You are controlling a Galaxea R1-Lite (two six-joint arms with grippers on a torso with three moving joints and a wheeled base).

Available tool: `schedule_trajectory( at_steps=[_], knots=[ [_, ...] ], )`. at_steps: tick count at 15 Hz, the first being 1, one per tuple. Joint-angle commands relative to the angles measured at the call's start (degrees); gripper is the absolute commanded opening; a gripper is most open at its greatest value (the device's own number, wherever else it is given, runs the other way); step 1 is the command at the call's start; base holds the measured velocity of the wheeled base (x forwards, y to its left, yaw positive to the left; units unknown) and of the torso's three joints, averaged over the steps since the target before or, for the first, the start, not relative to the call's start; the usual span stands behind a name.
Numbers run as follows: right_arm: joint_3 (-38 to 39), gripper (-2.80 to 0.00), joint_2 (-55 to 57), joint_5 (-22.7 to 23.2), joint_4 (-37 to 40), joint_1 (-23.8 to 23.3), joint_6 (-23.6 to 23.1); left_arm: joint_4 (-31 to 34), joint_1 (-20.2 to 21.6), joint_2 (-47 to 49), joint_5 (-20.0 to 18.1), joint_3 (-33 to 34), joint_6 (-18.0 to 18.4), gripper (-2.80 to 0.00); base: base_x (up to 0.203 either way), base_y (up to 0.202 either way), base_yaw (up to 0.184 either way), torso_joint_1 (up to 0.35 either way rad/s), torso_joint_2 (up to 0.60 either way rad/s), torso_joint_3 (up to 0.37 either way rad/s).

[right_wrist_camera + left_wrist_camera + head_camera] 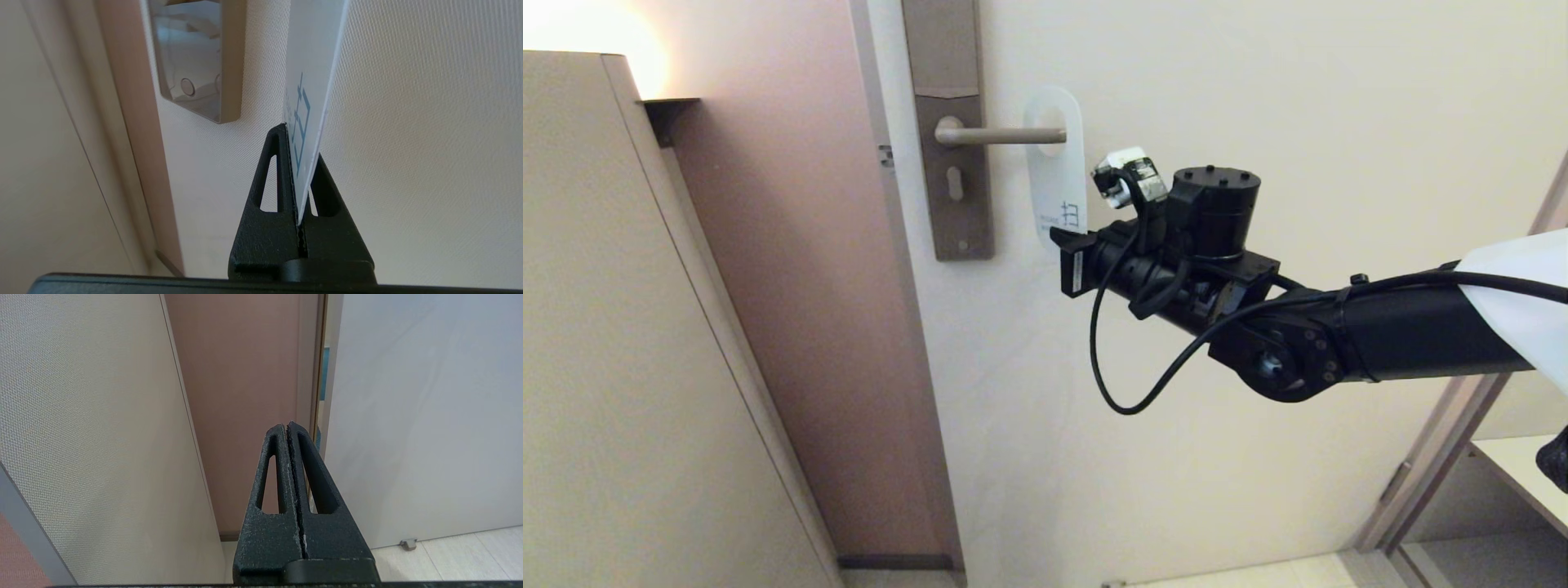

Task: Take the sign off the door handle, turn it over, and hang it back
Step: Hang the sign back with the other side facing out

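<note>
With the right tool (300, 163) clamped on the white sign's (1055, 175) lower edge, slide it further onto the door handle (1001, 135), away from its free end, left tool (291, 469) parked closed.

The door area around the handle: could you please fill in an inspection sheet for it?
Surface: pale door, ajar.
Job's things: sign, white face outward, hangs by its hole on the door handle.
Clutter: nothing seen.
Grippers: right tool shut on the sign's lower edge; left tool shut, empty, away from the handle.
Cables: black cable loops under the right arm.
Surroundings: beige cabinet left of the door frame.
</note>
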Motion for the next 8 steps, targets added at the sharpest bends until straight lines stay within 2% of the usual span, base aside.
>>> schedule_trajectory(
  at_steps=[1,8],
  knots=[
    [-0.1,-2.80,0.3,-2.0,-0.1,1.2,1.1,0.0,0.0,0.0,0.0,0.0,0.0,-2.80,0.000,0.000,0.000,0.000,0.00,0.000],
    [-0.8,-2.80,1.6,-6.1,0.0,6.9,1.3,0.0,0.0,0.0,0.0,0.0,0.0,-2.80,0.000,0.000,0.000,0.000,0.00,0.000]
  ],
)
